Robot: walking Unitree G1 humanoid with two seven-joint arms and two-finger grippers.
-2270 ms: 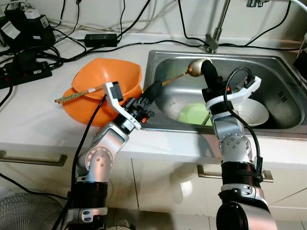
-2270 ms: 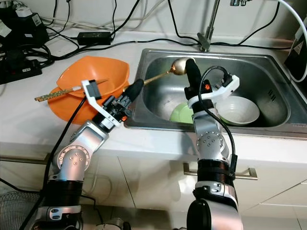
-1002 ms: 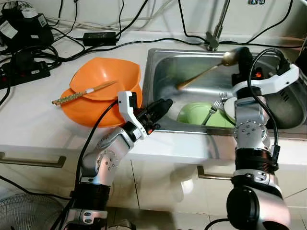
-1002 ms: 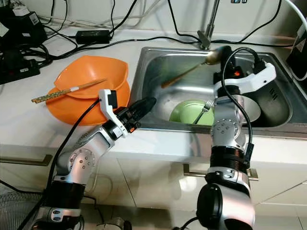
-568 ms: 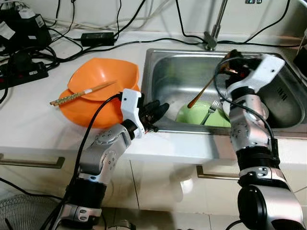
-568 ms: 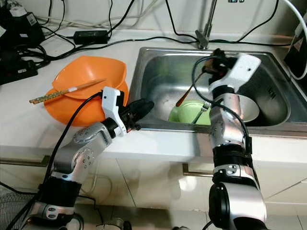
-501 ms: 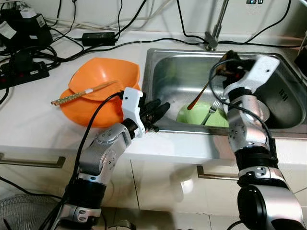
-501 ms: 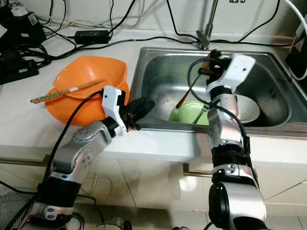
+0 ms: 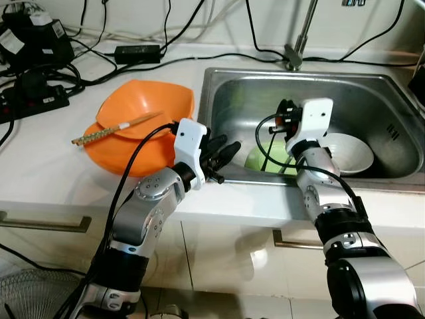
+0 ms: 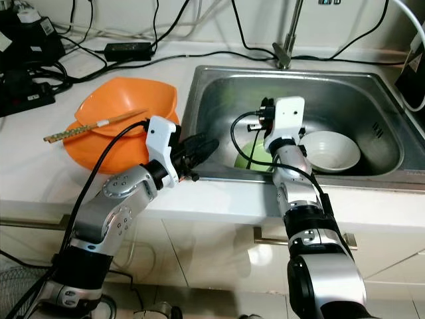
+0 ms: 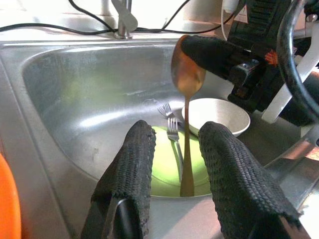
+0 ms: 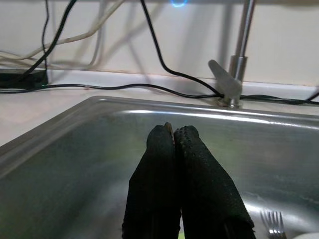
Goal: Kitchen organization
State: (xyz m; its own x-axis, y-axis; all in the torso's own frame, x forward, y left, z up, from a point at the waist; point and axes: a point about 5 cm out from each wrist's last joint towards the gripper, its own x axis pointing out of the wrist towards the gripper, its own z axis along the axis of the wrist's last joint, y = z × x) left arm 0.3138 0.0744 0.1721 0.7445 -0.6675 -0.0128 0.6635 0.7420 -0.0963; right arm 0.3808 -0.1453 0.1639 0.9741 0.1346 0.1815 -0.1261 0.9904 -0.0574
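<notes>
A gold spoon (image 11: 188,74) hangs bowl-up over the steel sink (image 9: 372,86), its handle tip reaching down to the green plate (image 9: 255,159). My right gripper (image 9: 285,118) is shut on the spoon's bowl; in the right wrist view its fingers (image 12: 164,164) are pressed together around the spoon's edge. My left gripper (image 9: 224,158) is open at the sink's front left rim, pointing at the spoon, with nothing between its fingers (image 11: 132,159). A fork (image 11: 173,130) lies on the green plate. A white bowl (image 9: 348,153) sits to its right.
Two stacked orange bowls (image 9: 143,109) with chopsticks (image 9: 116,128) across them stand on the white counter left of the sink. A faucet (image 9: 295,46) rises behind the sink. Cables, a power strip (image 9: 33,96) and an adapter (image 9: 139,52) lie at the back left.
My left gripper let go of the spoon's handle and drew back to the sink's rim. My right gripper swung the spoon round and lowered it until it hangs over the green plate.
</notes>
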